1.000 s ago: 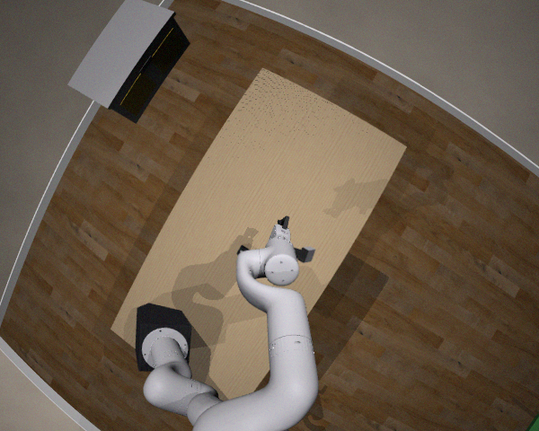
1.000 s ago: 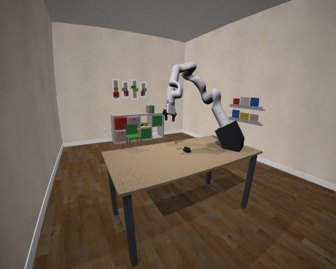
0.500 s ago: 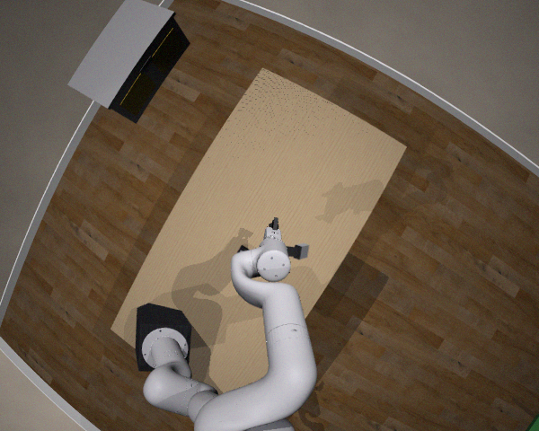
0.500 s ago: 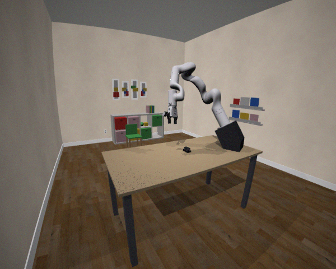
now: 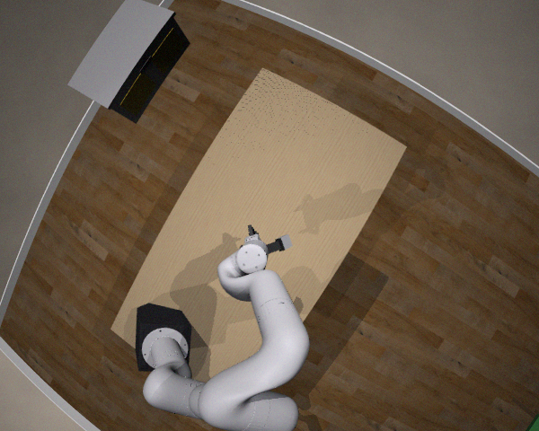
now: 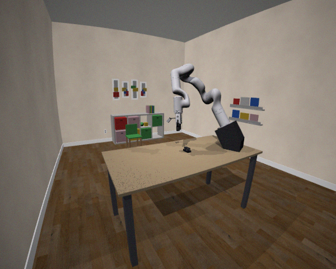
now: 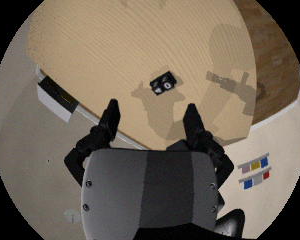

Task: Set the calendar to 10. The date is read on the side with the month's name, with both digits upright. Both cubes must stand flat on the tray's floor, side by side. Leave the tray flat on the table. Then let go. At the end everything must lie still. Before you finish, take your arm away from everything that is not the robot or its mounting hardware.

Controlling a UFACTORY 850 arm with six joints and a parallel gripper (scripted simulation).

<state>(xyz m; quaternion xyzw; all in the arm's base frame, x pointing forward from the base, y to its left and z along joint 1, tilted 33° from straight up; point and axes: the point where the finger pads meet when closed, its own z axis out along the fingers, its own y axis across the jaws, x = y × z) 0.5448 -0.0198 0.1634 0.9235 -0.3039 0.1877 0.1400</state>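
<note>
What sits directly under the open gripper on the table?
The small dark calendar tray lies on the table, far below the open, empty gripper. Its cubes' digits are too small to read.

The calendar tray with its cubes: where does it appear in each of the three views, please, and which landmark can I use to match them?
Top: not visible; the arm's wrist seems to cover that part of the table.
Exterior: the calendar tray is a small dark object on the table, almost below the raised open gripper.
Wrist: slightly above centre, beyond the fingertips.
Shared landmark: the table's light wooden top.
</note>
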